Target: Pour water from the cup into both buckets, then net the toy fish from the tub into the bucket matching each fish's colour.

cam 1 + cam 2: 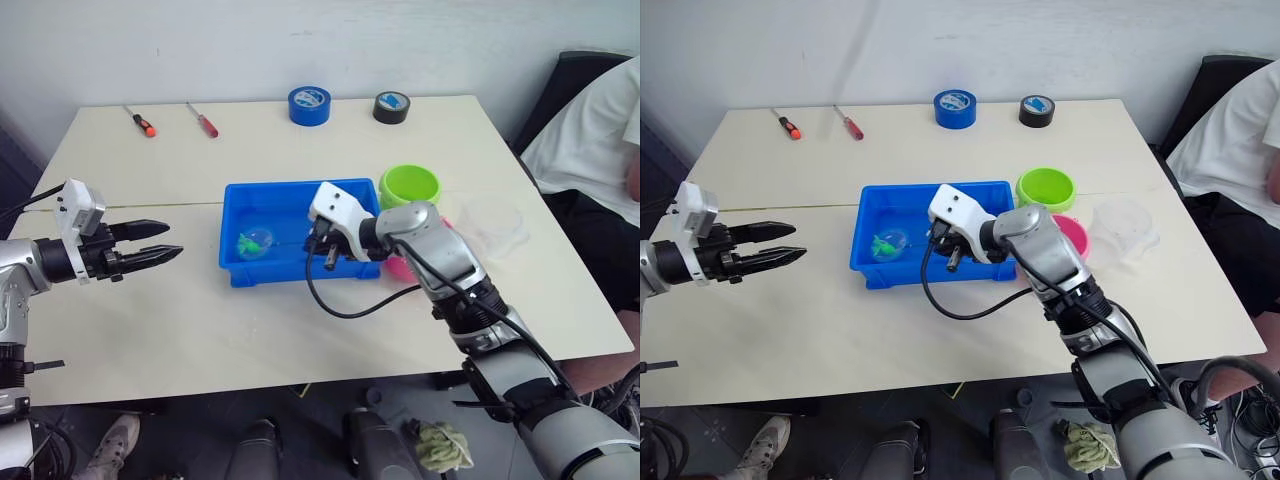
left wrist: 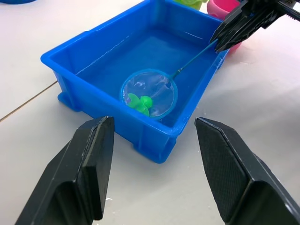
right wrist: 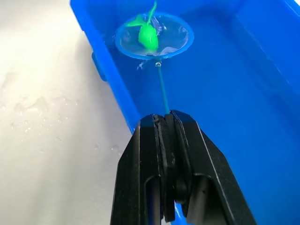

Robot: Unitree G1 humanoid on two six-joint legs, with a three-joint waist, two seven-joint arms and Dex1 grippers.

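The blue tub (image 1: 236,273) stands mid-table. My right gripper (image 3: 165,123) is shut on the thin handle of the net (image 3: 154,35), over the tub's near right part. The net's hoop (image 2: 149,93) sits in the tub's near left corner with a green toy fish (image 3: 148,36) lying in its mesh. Open and holding nothing, my left gripper (image 1: 168,241) hovers left of the tub. A lime green bucket (image 1: 409,186) stands at the tub's far right corner, the pink bucket (image 1: 1074,237) just nearer, partly behind my right arm. The clear cup (image 1: 1124,229) stands right of the pink bucket.
At the table's far edge lie two red-handled screwdrivers (image 1: 143,122), a blue tape roll (image 1: 309,105) and a black tape roll (image 1: 392,106). A person in a white shirt (image 1: 590,130) sits at the right end of the table. Water drops (image 3: 28,110) dot the table beside the tub.
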